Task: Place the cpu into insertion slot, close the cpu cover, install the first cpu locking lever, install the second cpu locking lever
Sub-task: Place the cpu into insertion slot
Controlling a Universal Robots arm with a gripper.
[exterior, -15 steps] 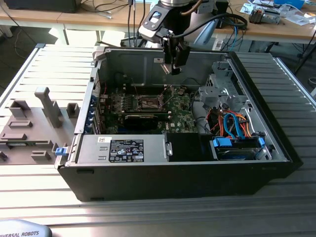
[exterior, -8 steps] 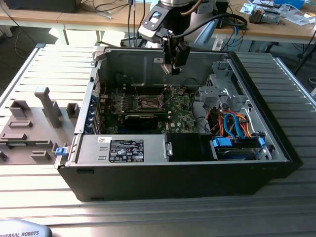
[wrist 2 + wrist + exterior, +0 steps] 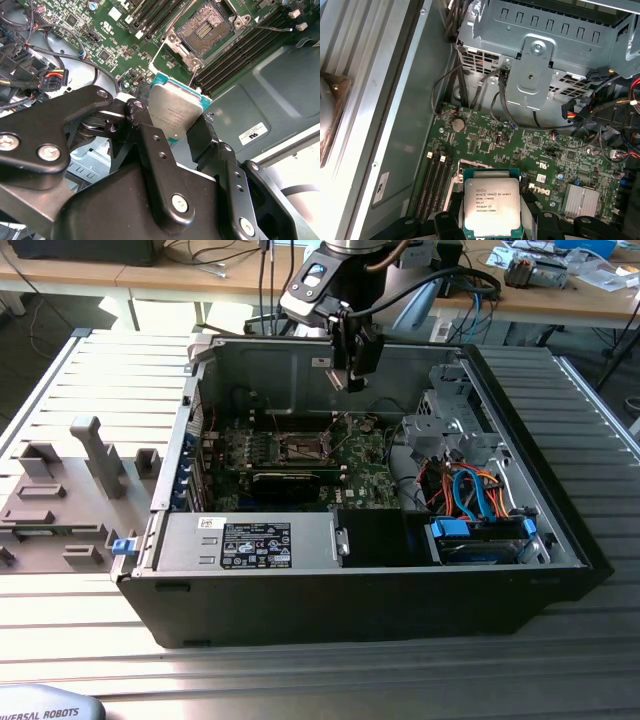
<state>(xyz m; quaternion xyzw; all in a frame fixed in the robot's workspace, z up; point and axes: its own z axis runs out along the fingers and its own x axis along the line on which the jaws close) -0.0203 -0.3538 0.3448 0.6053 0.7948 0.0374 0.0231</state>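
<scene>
Hand (image 3: pixel 353 380) poised over the motherboard (image 3: pixel 370 480) inside the open computer case (image 3: pixel 350 610), which is laid on the slatted surface (image 3: pixel 110 380). In both wrist views the cpu (image 3: pixel 175 107) (image 3: pixel 491 205) is seen gripped by opposite edges between the closed-in fingers (image 3: pixel 150 145), held clear above the board. The insertion slot (image 3: pixel 207 30) is uncovered, its contacts exposed.

My slatted metal bench (image 3: pixel 110 370) carries the open computer case (image 3: pixel 350 610); in the exterior view, grey plastic fixtures (image 3: pixel 98 455) sit at the case's nine o'clock.
</scene>
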